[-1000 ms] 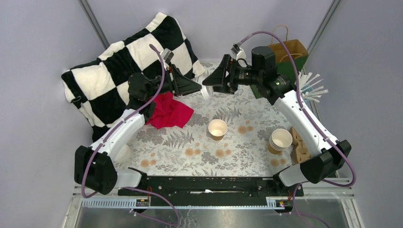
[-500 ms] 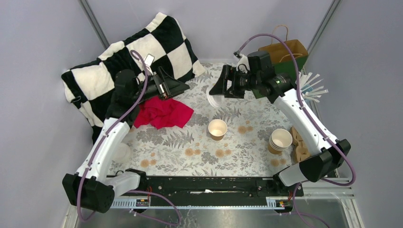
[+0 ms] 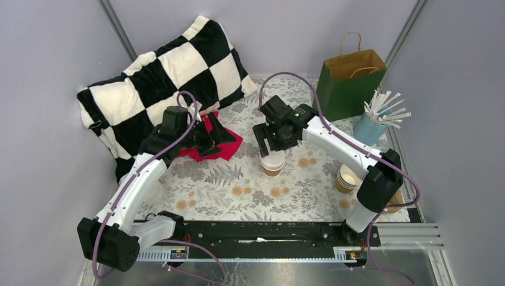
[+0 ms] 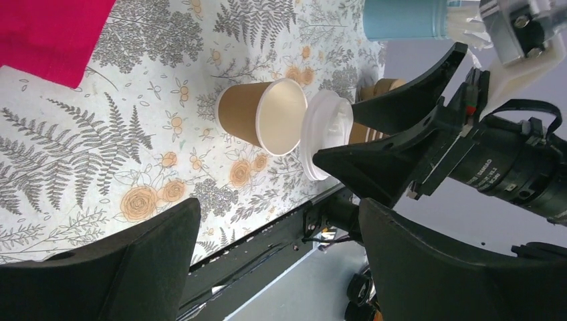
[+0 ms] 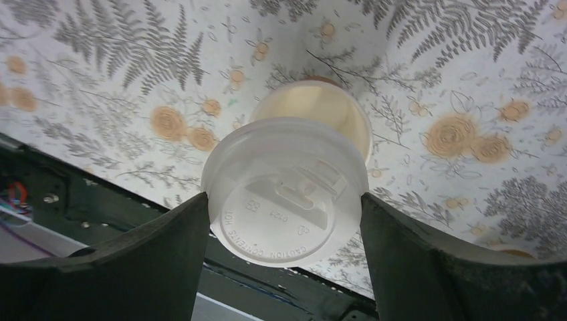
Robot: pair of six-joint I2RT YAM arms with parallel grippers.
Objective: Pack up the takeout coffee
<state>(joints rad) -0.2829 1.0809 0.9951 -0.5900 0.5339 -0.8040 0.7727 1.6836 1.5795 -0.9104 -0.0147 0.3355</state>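
1. Nearest the arm bases, bare fern-print desk (image 3: pixel 250 192) lies on the near side of the takeout coffee cup (image 3: pixel 272 168), leaving open room there. A stack of lidless cups (image 3: pixel 348 177) stands to the cup's right, well apart from it.
2. The cup is upright at mid-desk with its mouth open, and the inside looks empty. It is judged very light, with a thin paper wall that would dent under a hard pinch and tip under an off-centre push. The best hold is likely a gentle one around the mid-wall, below the rolled rim.
3. The right gripper (image 5: pixel 284 207) has its jaws clenched on opposite edges of the white lid (image 5: pixel 287 177). The lid hangs just above the cup's mouth and is not seated. Whether it is centred cannot be told. The plastic is thin and slick and likely flexes, so it needs an even press all round, and nothing braces the cup.
4. The left gripper (image 4: pixel 277 214) hovers to the cup's left over a red cloth (image 3: pixel 231 142). Its jaws are spread with nothing between them, so it is free to steady the cup's wall.
5. Beyond the cup to its right stands a green paper bag (image 3: pixel 348 89), mouth up, probably the packing place. A blue holder of white sticks (image 3: pixel 370 126) is just beside the bag. A checked pillow (image 3: pixel 161 71) lies beyond the cup to its left. The desk between cup and bag looks open. The bag's handles and soft rim could snag.
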